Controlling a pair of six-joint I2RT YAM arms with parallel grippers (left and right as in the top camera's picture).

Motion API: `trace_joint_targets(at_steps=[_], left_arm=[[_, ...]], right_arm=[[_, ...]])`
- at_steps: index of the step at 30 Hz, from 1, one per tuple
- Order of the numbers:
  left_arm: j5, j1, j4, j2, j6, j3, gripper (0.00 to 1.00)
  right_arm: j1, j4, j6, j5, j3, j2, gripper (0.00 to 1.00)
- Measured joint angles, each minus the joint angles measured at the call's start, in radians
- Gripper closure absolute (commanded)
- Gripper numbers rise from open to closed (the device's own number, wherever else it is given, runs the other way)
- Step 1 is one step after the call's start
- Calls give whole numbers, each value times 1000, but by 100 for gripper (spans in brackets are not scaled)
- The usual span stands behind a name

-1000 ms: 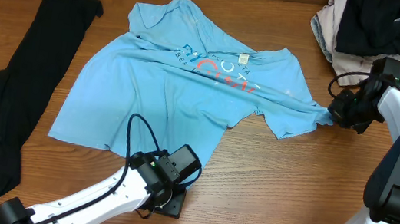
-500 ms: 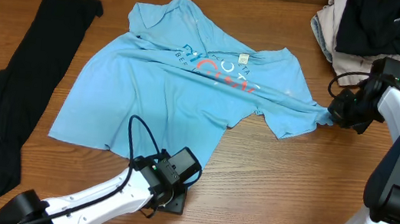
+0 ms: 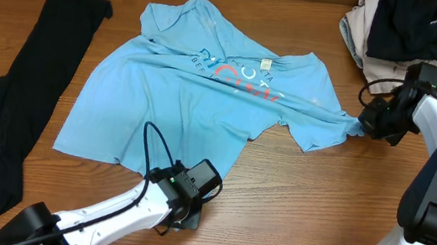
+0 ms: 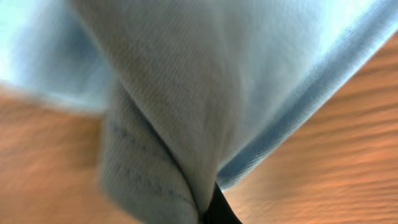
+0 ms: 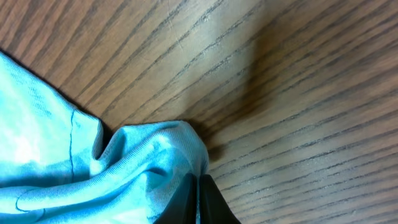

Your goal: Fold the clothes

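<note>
My right gripper (image 3: 363, 125) pinches the light-blue T-shirt (image 3: 171, 99) by its sleeve and my left gripper (image 4: 213, 210) pinches its hem, the shirt spread between them.

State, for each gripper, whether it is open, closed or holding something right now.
The left gripper is closed, pinching the light-blue T-shirt.
The right gripper is closed on a bunched edge of the same T-shirt.
</note>
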Motion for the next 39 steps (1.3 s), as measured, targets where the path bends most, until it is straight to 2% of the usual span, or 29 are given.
trace_joint_targets(at_steps=[3, 5, 11, 16, 25, 31, 39], left_arm=[[-11, 37, -142, 12, 21, 78, 96], [-33, 72, -234, 13, 49, 191, 96], [-117, 238, -490, 9, 232, 753, 96], [-159, 409, -605, 5, 363, 1182, 96], [-321, 584, -776, -3, 486, 1720, 96], [-449, 599, -806, -59, 525, 1918, 96], [-575, 599, -819, -217, 540, 1983, 96]], right_arm=[[0, 0, -1, -1, 0, -6, 96], [0, -1, -7, -8, 0, -28, 96], [0, -15, -20, -24, -1, -267, 96], [0, -32, -25, -26, -1, -524, 96], [-47, -101, -26, -30, 67, -859, 96], [-118, -151, -26, -17, 241, -1049, 96], [-119, -332, -26, 39, 620, -1138, 96]])
